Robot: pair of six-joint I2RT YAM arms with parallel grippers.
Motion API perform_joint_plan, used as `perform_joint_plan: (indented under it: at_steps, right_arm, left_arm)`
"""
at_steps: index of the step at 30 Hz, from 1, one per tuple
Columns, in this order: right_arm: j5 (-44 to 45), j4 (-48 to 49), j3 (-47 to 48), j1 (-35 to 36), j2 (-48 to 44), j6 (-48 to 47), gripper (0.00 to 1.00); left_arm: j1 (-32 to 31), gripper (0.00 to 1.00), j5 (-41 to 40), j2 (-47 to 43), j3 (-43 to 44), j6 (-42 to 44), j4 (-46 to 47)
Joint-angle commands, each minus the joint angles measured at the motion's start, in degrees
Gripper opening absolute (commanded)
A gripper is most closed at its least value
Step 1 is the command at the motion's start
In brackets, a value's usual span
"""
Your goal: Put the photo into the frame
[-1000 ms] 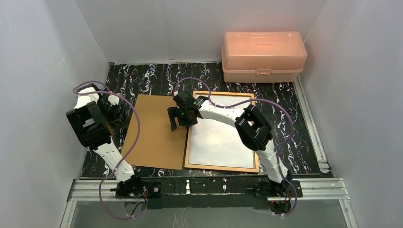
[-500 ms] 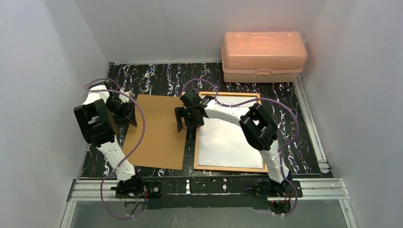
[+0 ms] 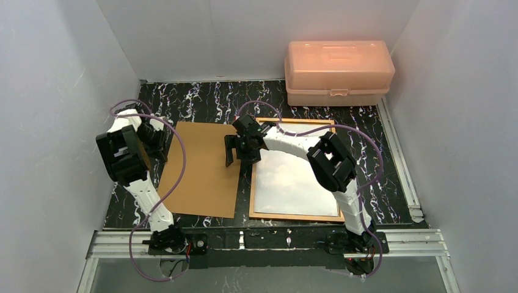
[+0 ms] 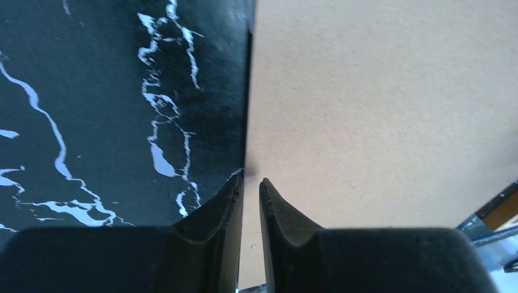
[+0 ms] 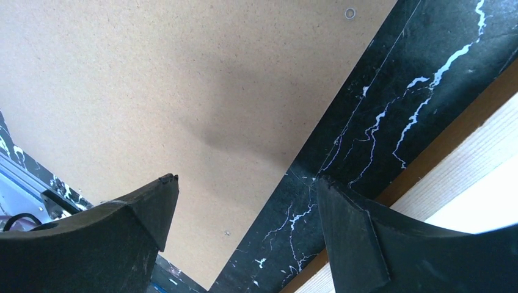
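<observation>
Two white-and-black arms reach over a black desk (image 3: 201, 101) veined with white like marble.

At the left, the left gripper (image 4: 251, 183) sits at the left edge of the one board (image 3: 201, 171), a flat matte brown rectangle with a fine speckled grain. Its two ribbed black fingers are nearly together, with only a thin slit between them in line with the board's edge. Whether they pinch that edge I cannot tell.

At the centre, the right gripper (image 5: 245, 179) hovers with its two fingers wide apart and nothing between them. One finger is over the board's right edge, the other over the narrow dark strip of desk beside the frame (image 3: 293, 217).

The single frame, thin orange-brown wooden rails forming a rectangle, lies flat right of centre. The one photo (image 3: 296, 177) lies inside it, showing only a plain whitish face with faint grey mottling.

At the upper right stands one pink translucent plastic box (image 3: 338, 70), with rounded corners and its lid shut.
</observation>
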Motion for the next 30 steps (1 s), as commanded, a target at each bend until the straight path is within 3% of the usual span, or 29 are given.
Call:
perform_joint_plan:
  at_steps: [1, 11, 20, 30]
  right_arm:
    - [1.1, 0.6, -1.4, -0.1, 0.0, 1.2, 0.92]
    - [0.2, 2.0, -1.9, -0.6, 0.3, 2.4, 0.93]
    - [-11.4, 17.7, -4.9, -2.5, -3.6, 8.0, 0.94]
    - [-13.4, 20.9, -5.8, -3.6, -10.9, 10.4, 0.93]
  left_arm:
    - [0.0, 0.13, -4.4, 1.6, -0.6, -1.5, 3.1]
    - [-3.4, 0.04, -7.2, 1.8, -6.1, -0.7, 6.4]
    - [-7.1, 0.0, -3.6, 0.3, -7.8, -1.4, 4.4]
    - [-9.9, 0.0, -1.5, 0.7, -8.0, -1.8, 3.5]
